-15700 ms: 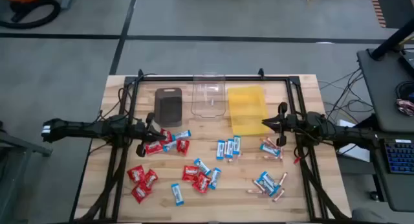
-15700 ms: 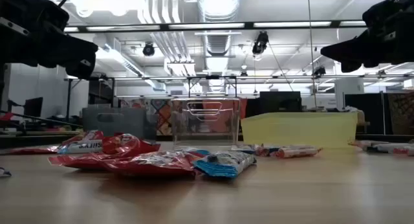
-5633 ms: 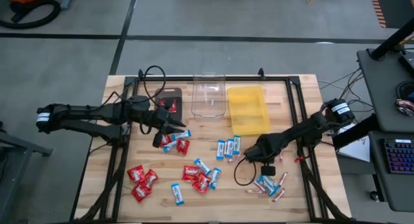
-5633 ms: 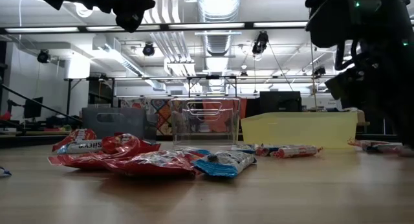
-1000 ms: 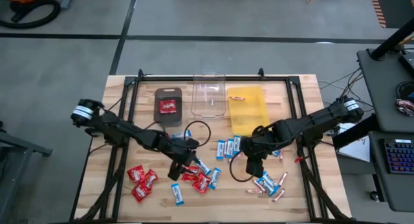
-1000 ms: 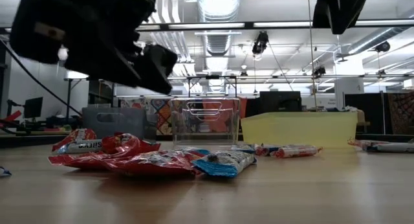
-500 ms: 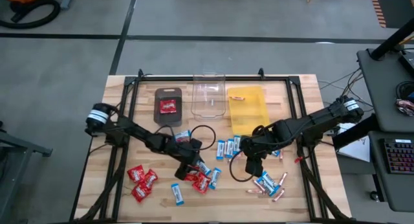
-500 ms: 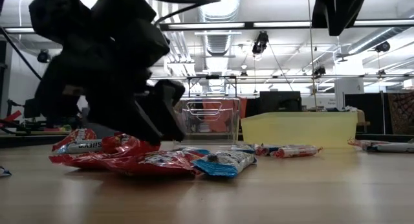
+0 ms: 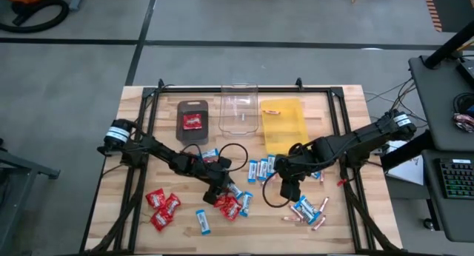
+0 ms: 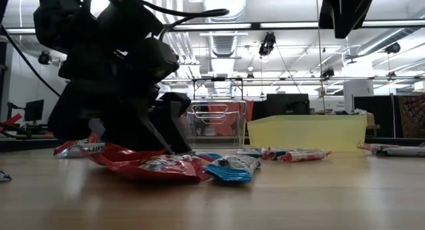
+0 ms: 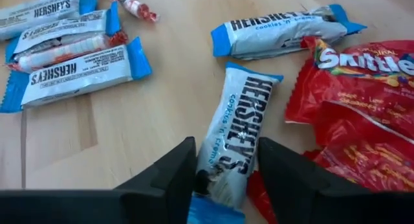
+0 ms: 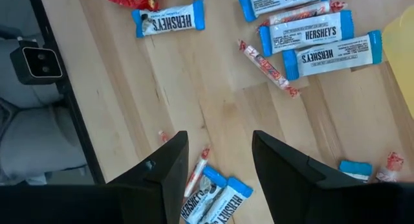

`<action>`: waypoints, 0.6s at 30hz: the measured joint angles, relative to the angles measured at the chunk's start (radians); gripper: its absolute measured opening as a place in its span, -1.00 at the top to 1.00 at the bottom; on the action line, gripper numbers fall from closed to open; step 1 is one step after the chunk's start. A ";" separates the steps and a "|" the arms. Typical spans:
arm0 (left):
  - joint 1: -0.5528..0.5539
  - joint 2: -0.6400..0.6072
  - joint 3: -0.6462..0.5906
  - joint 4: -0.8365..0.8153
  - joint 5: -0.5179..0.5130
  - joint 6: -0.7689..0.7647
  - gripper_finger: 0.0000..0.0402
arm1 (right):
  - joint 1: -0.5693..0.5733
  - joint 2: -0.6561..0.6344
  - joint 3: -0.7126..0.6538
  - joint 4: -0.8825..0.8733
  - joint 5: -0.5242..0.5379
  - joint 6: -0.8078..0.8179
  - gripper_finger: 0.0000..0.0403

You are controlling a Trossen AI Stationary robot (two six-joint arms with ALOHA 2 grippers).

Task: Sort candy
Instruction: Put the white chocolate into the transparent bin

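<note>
From above, the left gripper is seen lowered into the cluster of candy near the middle of the front half of the worktop, among red packets and blue-and-white bars, while the right gripper is held above the boards right of centre, near the copper sticks. 3 trays are lined up along the back edge: a dark tray with 1 red packet in it, a clear tray, and a yellow tray with 1 stick at its back end, so 1 tray per kind is judged to be intended. At table height, the left gripper is seen down at the table surface behind a red packet. In the left wrist view, the fingers are spread either side of 1 Hershey's bar, straddling its near end but not closed on it, presumably to lift it lengthwise. In the right wrist view, the fingers are parted and empty, high above scattered bars and a stick.
</note>
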 joint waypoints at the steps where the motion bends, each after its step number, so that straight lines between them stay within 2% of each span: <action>1: 0.000 0.000 0.001 -0.005 0.000 0.000 0.31 | 0.000 0.000 0.000 0.000 0.000 0.000 0.20; 9: 0.000 -0.005 0.003 -0.025 -0.004 0.000 0.63 | 0.000 0.000 0.000 0.000 0.002 -0.008 0.20; 18: 0.000 -0.053 -0.001 -0.063 -0.002 -0.010 0.71 | 0.000 0.000 0.000 0.000 0.002 -0.014 0.20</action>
